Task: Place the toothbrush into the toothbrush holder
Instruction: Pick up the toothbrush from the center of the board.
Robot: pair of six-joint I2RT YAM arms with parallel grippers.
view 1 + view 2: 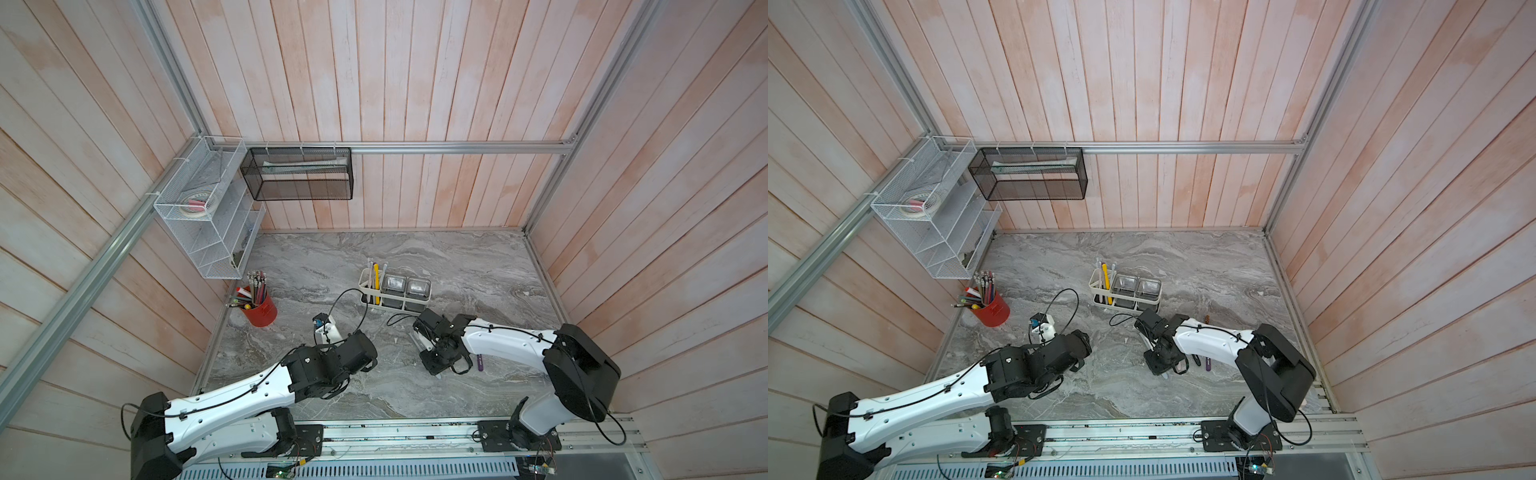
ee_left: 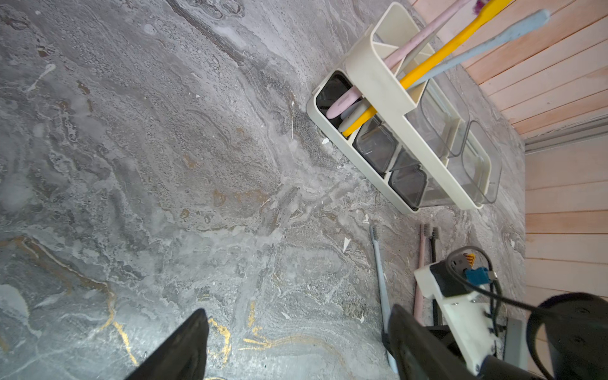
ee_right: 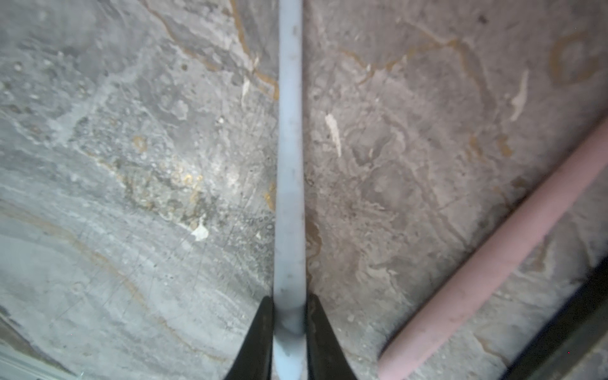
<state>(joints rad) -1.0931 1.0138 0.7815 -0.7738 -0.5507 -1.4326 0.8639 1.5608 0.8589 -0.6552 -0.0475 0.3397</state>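
While the right pincer clamps the pale blue toothbrush, we look over the room.
We see a grey marble-look table veined with gold, walled by pinkish wood planks in a metal frame. Our toothbrush lies flat on that table, near the white toothbrush holder but apart from it, a pink brush beside it. Our left pincer gapes wide over bare stone, holding nothing.

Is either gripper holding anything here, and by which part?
The right gripper pinches the pale blue toothbrush by its handle; the left gripper is open and empty.
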